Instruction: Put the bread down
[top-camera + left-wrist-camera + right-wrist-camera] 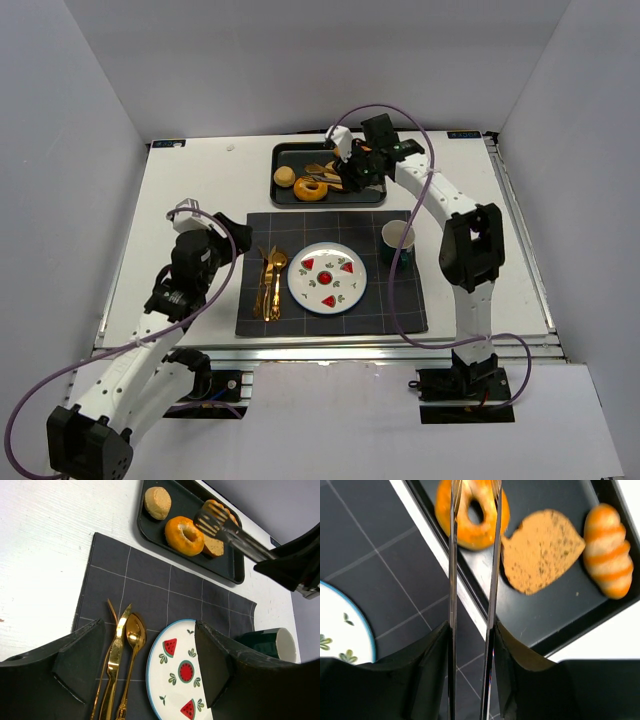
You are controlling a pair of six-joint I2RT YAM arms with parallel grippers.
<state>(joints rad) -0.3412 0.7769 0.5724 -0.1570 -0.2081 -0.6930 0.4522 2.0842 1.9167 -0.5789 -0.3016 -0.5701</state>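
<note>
Closest to the lens in the right wrist view were the right pincer (470,635) fingers, pressed onto the two arms of metal tongs (493,555). The blades ran out over both sides of the bread (472,536), that orange ring, though I couldn't tell if they touched it. It sat in the black tray (155,530) beyond the plate (155,677).

That view also showed the brown slice (540,550) and striped roll (607,555) up close. The left wrist view added the round bun (157,502), which the right one missed. So four baked things, one tray.

Off to the plate's left, the left pincer (150,625) gaped wide, holding nothing. Also left of the plate were three gold pieces: fork (110,612), knife (119,640), spoon (135,630). Right of it stood one green cup (272,645). One dark mat (150,590) lay under the plate on the white worktop (50,555).
</note>
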